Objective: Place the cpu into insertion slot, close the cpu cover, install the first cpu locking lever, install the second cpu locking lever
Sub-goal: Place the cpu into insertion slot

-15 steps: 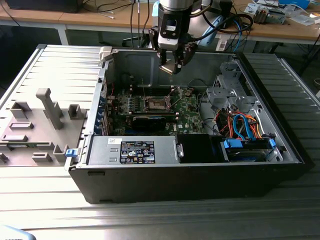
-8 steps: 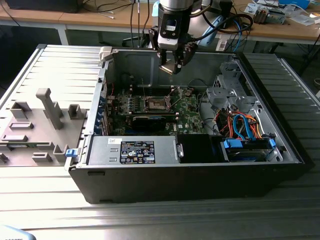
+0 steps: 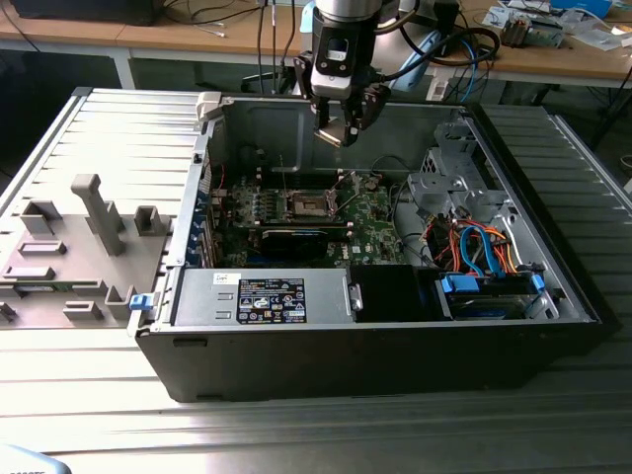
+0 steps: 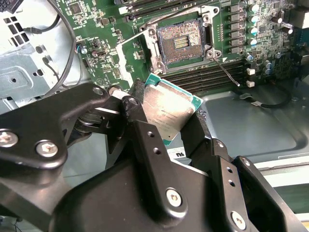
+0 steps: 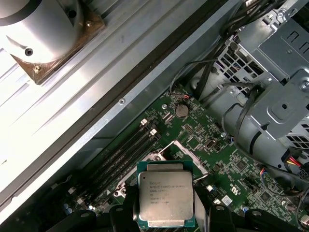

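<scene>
My gripper (image 3: 342, 131) hangs over the open computer case, above the green motherboard (image 3: 373, 229), and is shut on the cpu (image 4: 169, 112). The cpu (image 5: 165, 195) is a flat square chip with a dull silver top and a green edge, pinched by its sides between the black fingers (image 4: 136, 116). Below it lies the insertion slot (image 4: 180, 43), a square socket with a dark pin field, uncovered. The cpu cover (image 4: 129, 55) stands swung up at the socket's side. A thin wire locking lever (image 4: 226, 72) sticks out loose from a socket corner.
Long memory slots (image 4: 205, 77) run beside the socket. A black expansion card (image 3: 296, 237) sits in front of the socket in the exterior view. A drive cage with coloured cables (image 3: 474, 242) fills the case's right side, and the power supply (image 3: 259, 296) its front. A grey fixture plate (image 3: 69, 247) lies left of the case.
</scene>
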`<state>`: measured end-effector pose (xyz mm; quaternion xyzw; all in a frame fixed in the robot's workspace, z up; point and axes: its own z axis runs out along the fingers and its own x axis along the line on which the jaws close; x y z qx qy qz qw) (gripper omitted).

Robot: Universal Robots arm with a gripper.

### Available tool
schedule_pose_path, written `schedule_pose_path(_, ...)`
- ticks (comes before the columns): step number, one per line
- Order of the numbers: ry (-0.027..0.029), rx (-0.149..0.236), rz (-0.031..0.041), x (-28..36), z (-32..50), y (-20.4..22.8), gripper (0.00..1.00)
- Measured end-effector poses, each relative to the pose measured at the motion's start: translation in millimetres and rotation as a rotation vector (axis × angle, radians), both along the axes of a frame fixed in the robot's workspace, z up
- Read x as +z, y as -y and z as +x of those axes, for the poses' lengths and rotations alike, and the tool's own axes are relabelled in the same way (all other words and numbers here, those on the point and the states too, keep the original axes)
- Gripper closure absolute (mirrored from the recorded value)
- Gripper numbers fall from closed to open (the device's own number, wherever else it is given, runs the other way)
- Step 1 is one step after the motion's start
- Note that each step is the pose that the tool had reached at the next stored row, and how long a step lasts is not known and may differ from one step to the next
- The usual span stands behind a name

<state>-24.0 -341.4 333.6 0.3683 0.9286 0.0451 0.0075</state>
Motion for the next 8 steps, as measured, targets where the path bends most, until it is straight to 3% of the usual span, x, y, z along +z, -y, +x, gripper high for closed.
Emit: schedule_pose_path(8,0.0,-0.008,0.0,0.0,0.0,0.0,0.45)
